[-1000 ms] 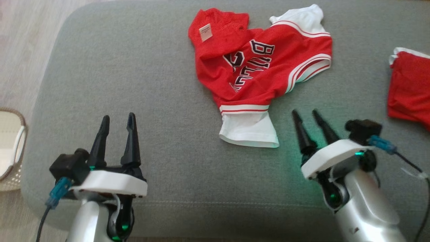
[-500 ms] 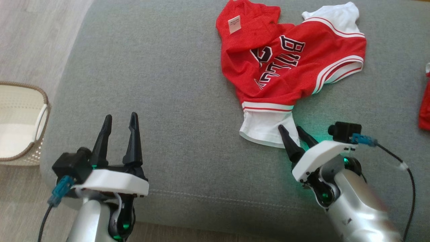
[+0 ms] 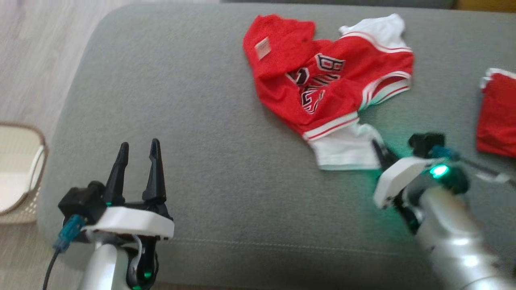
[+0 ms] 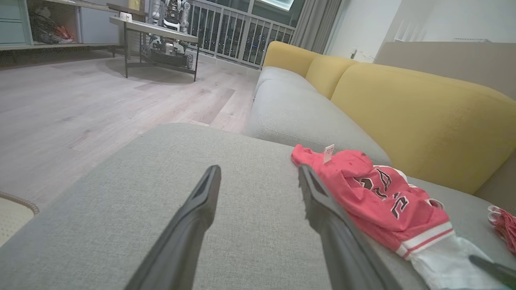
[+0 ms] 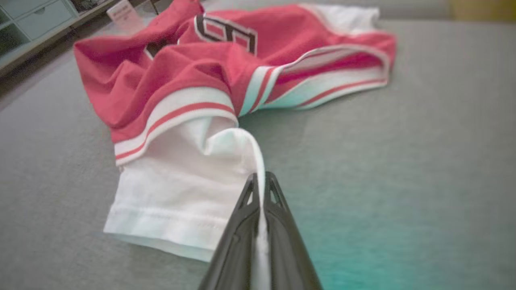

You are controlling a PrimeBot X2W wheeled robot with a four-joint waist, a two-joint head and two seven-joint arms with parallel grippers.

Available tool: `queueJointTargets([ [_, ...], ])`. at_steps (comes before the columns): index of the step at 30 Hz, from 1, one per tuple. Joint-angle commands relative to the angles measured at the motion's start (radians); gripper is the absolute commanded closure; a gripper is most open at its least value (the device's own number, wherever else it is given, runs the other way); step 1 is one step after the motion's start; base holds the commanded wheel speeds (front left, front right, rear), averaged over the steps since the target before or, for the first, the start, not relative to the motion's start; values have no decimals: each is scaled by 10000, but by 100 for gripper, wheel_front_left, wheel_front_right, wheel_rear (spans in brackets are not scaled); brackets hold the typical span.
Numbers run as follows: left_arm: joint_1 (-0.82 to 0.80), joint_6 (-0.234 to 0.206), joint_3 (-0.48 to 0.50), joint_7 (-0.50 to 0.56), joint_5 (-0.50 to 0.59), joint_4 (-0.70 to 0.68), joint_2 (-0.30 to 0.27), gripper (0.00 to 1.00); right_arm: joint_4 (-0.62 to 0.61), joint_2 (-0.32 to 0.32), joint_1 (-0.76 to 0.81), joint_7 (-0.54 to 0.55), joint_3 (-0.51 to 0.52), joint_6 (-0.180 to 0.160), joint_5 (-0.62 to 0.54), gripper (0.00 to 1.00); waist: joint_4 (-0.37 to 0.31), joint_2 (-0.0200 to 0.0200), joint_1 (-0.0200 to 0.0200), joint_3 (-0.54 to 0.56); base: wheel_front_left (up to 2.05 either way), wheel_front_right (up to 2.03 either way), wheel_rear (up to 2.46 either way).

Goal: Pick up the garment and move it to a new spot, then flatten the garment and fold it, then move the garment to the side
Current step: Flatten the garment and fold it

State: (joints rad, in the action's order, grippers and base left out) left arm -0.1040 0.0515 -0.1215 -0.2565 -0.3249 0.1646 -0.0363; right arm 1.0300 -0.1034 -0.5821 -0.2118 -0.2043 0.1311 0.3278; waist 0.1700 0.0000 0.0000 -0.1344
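The garment [image 3: 322, 88] is a crumpled red jersey with dark lettering and white striped sleeves, lying on the grey sofa seat [image 3: 201, 121]. In the right wrist view my right gripper [image 5: 261, 183] is shut on the edge of the garment's [image 5: 189, 80] white sleeve, a thin fold of cloth pinched between the two dark fingers. In the head view that gripper [image 3: 381, 151] sits at the sleeve's right corner. My left gripper [image 3: 137, 155] is open at the lower left, well away from the jersey. Its own view shows the left gripper [image 4: 258, 177] above bare seat, with the garment [image 4: 375, 197] to its right.
A second red cloth [image 3: 498, 117] lies at the right edge of the seat. A pale woven basket [image 3: 20, 173] stands on the wooden floor at the left. Yellow back cushions [image 4: 423, 108] rise behind the seat. The seat's left half is bare fabric.
My right gripper has reached the white sleeve and shut on its edge, and the sleeve has been tugged to the right. The head camera has shifted. The left gripper stays open.
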Motion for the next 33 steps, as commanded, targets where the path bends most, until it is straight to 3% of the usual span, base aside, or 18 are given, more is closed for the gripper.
queueJointTargets([
  [1,-136,-56,324,-53,137,-378,-139,0,-321,-192,-431,-170,35,-4,-417,100,-319,0,0,275,0,0,0],
  [5,-2,-172,360,-53,59,-473,-139,0,-1009,-982,-563,79,1137,-4,-2285,100,-694,0,0,515,0,0,0],
  [8,34,-221,266,-53,-40,-535,-139,0,-2105,-1075,-210,826,2554,-4,-3543,100,-875,0,0,555,0,0,0],
  [12,87,-291,119,-53,-128,-543,-139,0,-4476,-192,979,2315,4221,-4,-5131,100,-1077,0,0,539,0,0,0],
  [17,36,-298,-2,-53,-194,-486,-139,0,-6437,490,2591,3800,4440,-4,-4795,100,-1331,0,0,415,0,0,0],
  [18,-9,-290,-22,-53,-186,-474,-139,0,-6605,512,2803,3957,4403,-4,-4503,87,-1374,0,0,370,0,0,0],
  [19,-63,-283,-31,-53,-180,-467,-139,0,-6691,520,2993,4080,4235,-4,-4160,0,-1415,0,0,326,0,0,0],
  [24,-373,-197,33,-53,-77,-456,-139,0,-7244,528,3366,3942,3442,-4,-3148,0,-1714,0,0,32,0,0,0],
  [33,-1664,120,-298,-53,412,-289,-139,0,-9282,531,2826,1805,2097,-4,-2022,0,-2732,0,0,-842,0,0,0],
])
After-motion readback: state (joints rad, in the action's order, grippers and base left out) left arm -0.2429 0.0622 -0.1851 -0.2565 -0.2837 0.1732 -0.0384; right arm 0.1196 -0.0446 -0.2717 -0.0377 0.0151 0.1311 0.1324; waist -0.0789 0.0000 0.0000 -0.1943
